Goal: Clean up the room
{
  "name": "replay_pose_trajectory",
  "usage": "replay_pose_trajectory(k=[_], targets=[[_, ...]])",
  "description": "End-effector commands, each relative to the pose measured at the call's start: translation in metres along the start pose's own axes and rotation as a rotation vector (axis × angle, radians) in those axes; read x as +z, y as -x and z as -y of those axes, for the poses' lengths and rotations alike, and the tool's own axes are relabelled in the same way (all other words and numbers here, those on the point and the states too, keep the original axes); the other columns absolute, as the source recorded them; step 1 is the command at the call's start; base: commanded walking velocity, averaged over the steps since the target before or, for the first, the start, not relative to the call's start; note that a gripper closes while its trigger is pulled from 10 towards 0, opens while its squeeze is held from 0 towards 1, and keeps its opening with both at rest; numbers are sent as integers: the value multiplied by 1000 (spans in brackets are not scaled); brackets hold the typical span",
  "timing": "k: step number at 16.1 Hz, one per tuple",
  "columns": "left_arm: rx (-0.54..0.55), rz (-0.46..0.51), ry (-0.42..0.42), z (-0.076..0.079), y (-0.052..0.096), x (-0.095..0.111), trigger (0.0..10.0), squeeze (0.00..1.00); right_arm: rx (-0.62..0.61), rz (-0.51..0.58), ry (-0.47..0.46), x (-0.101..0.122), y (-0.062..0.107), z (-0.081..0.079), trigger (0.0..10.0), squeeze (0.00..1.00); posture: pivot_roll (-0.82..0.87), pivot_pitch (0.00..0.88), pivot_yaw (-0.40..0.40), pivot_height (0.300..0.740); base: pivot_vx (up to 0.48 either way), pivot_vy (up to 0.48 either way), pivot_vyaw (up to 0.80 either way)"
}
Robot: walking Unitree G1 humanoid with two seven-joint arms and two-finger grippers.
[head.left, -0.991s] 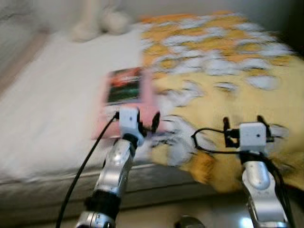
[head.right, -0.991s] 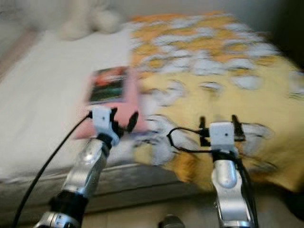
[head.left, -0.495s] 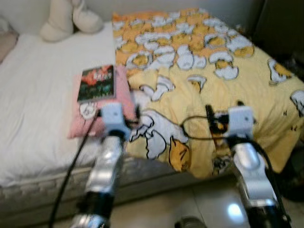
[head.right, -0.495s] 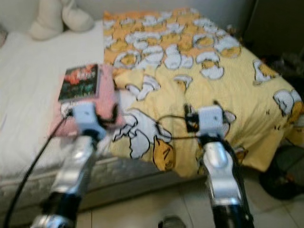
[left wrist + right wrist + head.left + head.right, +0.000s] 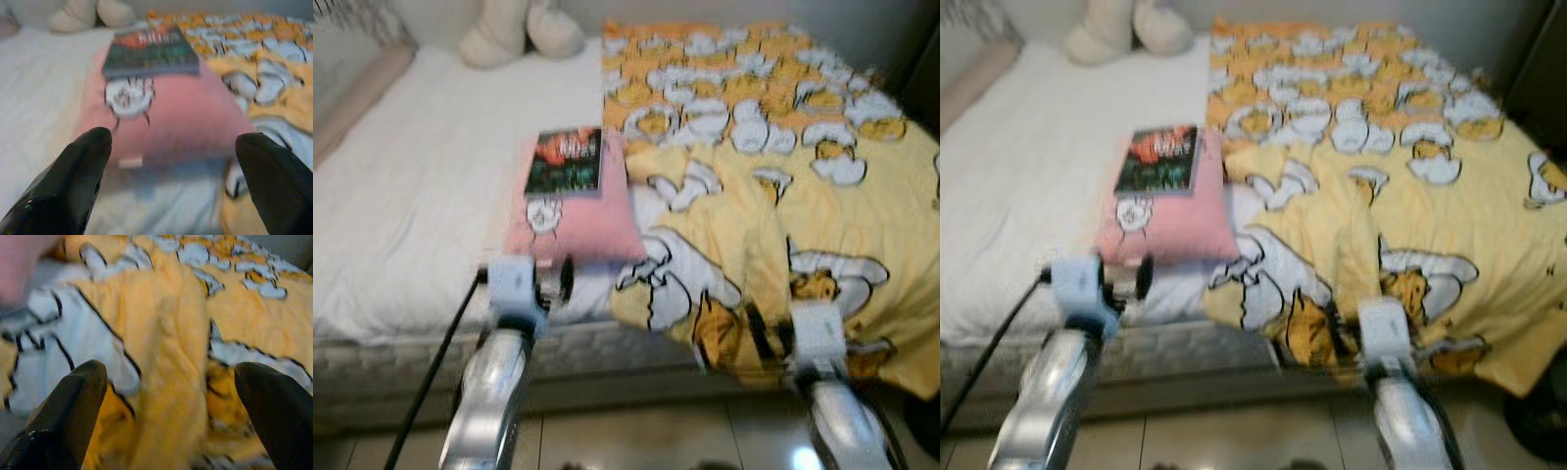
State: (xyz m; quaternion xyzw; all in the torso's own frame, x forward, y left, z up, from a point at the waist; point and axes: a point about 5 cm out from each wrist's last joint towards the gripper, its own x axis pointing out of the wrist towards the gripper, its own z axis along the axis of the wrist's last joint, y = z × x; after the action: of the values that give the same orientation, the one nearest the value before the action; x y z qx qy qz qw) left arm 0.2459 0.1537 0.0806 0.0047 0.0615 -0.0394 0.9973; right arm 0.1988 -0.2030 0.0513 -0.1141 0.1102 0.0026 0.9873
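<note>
Bed [image 5: 401,225] with white sheet is taking up most of the head views; pink pillow [image 5: 578,220] is lying on it near the front edge and serves as landmark. Dark-covered book [image 5: 565,161] is resting flat on the far half of the pillow. Yellow cartoon-print blanket [image 5: 783,196] is lying rumpled just beside the pillow on the robot's right, its edge touching the pillow. Cream plush toy [image 5: 519,29] is sitting well beyond the pillow at the head of the bed.

Left gripper [image 5: 171,161] is hovering just short of the pillow's near edge, fingers [image 5: 73,181] spread wide, gripping nothing. Right gripper [image 5: 171,396] is hovering over the blanket, well to the right of the pillow, fingers spread wide, likewise empty
</note>
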Motion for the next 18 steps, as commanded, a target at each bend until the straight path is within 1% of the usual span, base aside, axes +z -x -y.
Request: replay_pose_trajectory(k=[1, 2, 3, 4, 5, 6, 7, 8, 10, 11, 14, 16, 17, 18], targets=[[-23, 24, -19, 1, -3, 8, 10000, 0, -2, 31, 14, 7, -1, 8, 10000, 0, -207, 0, 42, 736, 480, 0, 0], [-6, 50, -16, 1, -15, 14, 10000, 0, -16, 45, 25, 9, -8, 13, 10000, 0, -206, 0, 42, 736, 480, 0, 0], [6, 76, -9, 3, -23, 22, 10000, 0, -36, 62, 25, 15, -16, 16, 10000, 0, -206, 0, 43, 736, 480, 0, 0], [10, 98, -4, 5, -28, 29, 10000, 0, -57, 83, 11, 22, -25, 16, 10000, 0, -206, 0, 50, 736, 480, 0, 0], [29, 103, 20, 6, -34, 31, 10000, 0, -53, 107, 4, 30, -33, 9, 10000, 0, -216, 0, 56, 736, 480, 0, 0], [49, 88, 52, 7, -38, 29, 10000, 0, -23, 134, 11, 36, -35, -1, 10000, 0, -216, 0, 59, 736, 472, 0, 0], [68, 104, 65, 9, -42, 33, 10000, 0, 13, 154, -3, 41, -36, -11, 10000, 0, -217, 0, 56, 736, 472, 0, 0], [75, 115, 72, 11, -43, 35, 10000, 0, 20, 159, -19, 43, -37, -12, 10000, 0, -218, 0, 56, 736, 472, 0, 0], [85, 113, 80, 10, -44, 35, 10000, 0, 19, 164, -38, 46, -42, -9, 10000, 0, -218, 0, 57, 736, 472, 0, 0], [93, 112, 81, 9, -46, 35, 10000, 0, 6, 183, -37, 52, -49, -5, 10000, 0, -217, 0, 58, 736, 472, 0, 0], [124, 151, 89, 5, -54, 48, 10000, 0, -13, 230, -34, 71, -64, 2, 10000, 0, -207, 0, 61, 736, 472, 0, 0], [161, 193, 80, -2, -60, 61, 10000, 0, 13, 276, -27, 89, -75, 1, 10000, 0, -205, 0, 66, 736, 472, 0, 0], [189, 216, 81, -9, -65, 70, 10000, 0, 37, 318, -26, 106, -84, -1, 10000, 0, -202, 0, 65, 736, 472, 0, 0], [218, 245, 71, -15, -70, 81, 10000, 0, 80, 357, -50, 126, -93, -8, 10000, 0, -205, 0, 66, 736, 472, 0, 0]])
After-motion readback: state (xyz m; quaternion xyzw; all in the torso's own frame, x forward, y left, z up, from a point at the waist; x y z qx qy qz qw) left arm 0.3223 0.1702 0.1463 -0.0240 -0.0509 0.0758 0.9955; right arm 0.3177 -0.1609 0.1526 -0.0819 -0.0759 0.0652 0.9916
